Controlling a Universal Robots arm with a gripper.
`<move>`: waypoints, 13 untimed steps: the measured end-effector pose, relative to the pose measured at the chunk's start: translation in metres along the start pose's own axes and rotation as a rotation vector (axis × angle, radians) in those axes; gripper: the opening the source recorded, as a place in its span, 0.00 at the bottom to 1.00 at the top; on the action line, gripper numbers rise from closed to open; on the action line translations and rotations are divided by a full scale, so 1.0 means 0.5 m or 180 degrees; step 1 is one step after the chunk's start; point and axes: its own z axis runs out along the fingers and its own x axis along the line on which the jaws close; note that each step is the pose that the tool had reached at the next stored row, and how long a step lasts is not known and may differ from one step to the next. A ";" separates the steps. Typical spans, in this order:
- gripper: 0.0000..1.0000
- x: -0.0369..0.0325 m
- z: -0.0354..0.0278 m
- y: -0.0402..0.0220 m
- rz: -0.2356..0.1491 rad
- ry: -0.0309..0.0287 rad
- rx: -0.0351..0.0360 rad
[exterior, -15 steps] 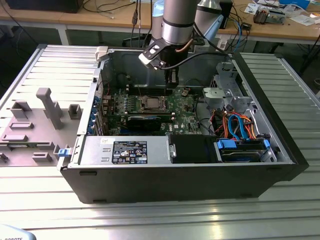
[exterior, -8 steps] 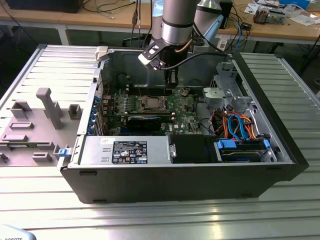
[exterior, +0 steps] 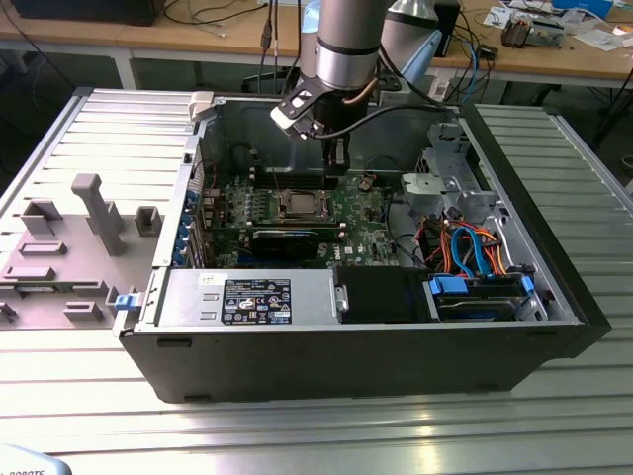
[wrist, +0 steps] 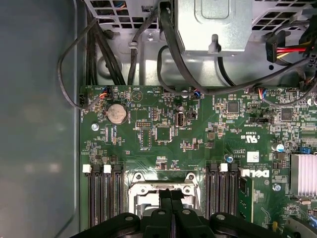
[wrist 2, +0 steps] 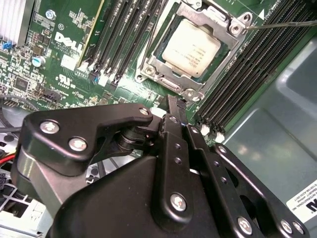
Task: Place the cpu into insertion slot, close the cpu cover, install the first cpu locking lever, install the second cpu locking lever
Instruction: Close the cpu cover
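The cpu [wrist 2: 190, 47] lies flat in the insertion slot [exterior: 297, 205] on the green board, silver top up. The cpu cover [wrist 2: 163, 74] lies down over it, framing the chip through its window. A thin metal lever rod [wrist 2: 282, 23] sticks out sideways from one socket corner. My gripper [wrist 2: 177, 105] hovers just above the board beside the socket, fingers [wrist: 166, 203] pressed together and holding nothing. In the exterior view the gripper [exterior: 336, 168] hangs inside the open case, slightly behind the socket and toward the exterior view's right.
Black memory slots [wrist 2: 247, 64] flank the socket on both sides. A long black card [exterior: 285, 239] stands in front of it. The metal drive cage [exterior: 445, 183] and coloured cables [exterior: 475, 252] are on the exterior view's right, the power supply [exterior: 252, 297] at the front. Grey fixtures [exterior: 94, 213] stand outside on the exterior view's left.
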 end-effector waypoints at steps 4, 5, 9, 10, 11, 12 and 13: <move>0.11 0.000 0.001 -0.008 0.0000 0.0000 0.0000; 0.11 0.000 0.002 -0.009 0.0000 0.0000 0.0000; 0.11 -0.001 0.003 -0.019 0.0000 0.0000 0.0000; 0.11 -0.002 0.003 -0.023 0.0000 0.0000 0.0000; 0.11 -0.002 0.003 -0.024 0.0000 0.0000 0.0000; 0.11 -0.002 0.004 -0.026 0.0000 0.0001 0.0000; 0.11 -0.003 0.004 -0.028 0.0001 0.0000 0.0000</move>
